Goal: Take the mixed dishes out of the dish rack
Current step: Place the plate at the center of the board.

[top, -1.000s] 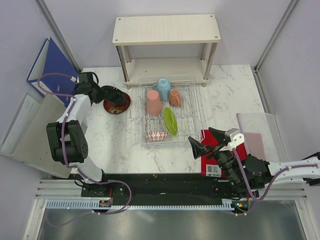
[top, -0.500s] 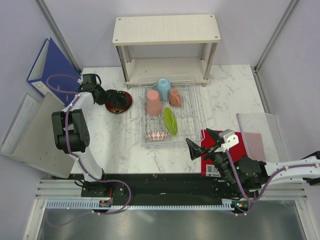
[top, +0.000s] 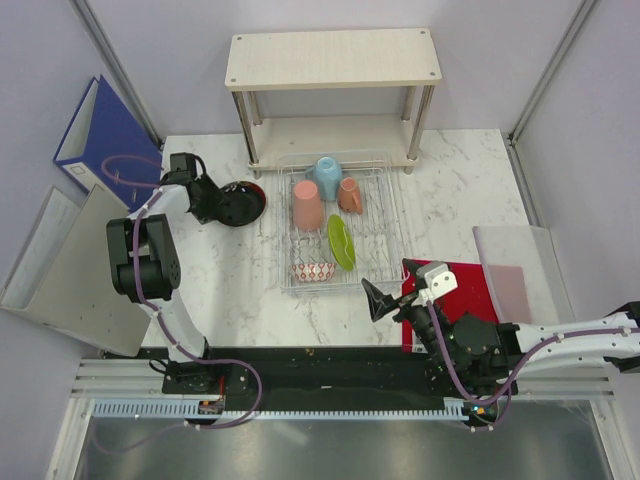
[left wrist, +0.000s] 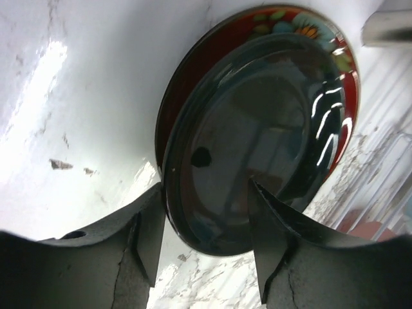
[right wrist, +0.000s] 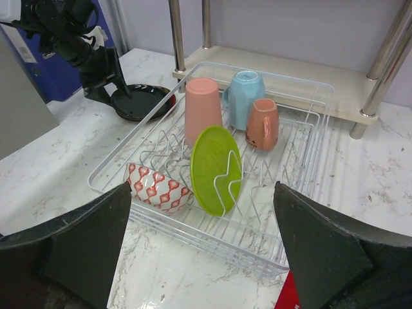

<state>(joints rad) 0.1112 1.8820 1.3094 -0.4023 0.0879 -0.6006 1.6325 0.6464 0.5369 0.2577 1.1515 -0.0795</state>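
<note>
The black plate (top: 243,203) (left wrist: 257,129) lies on a red flowered plate just left of the dish rack (top: 385,215). My left gripper (top: 214,205) (left wrist: 205,193) is open, its jaws standing apart on either side of the plate's near rim. In the rack stand a tall pink cup (right wrist: 203,106), a light blue cup (right wrist: 246,96), a terracotta mug (right wrist: 264,122), an upright lime-green plate (right wrist: 215,170) and a red-white bowl (right wrist: 158,188). My right gripper (top: 393,287) (right wrist: 203,193) hangs wide open and empty off the rack's front right corner.
A beige two-tier shelf (top: 330,60) stands right behind the rack. A blue binder (top: 105,130) and a grey panel (top: 60,260) lean at the left. A red board (top: 470,285) and a clear tray (top: 515,270) lie at the right.
The left gripper has set the dark plate on the red plate and its jaws have spread open. The right arm has shifted slightly left by the rack's front corner.
</note>
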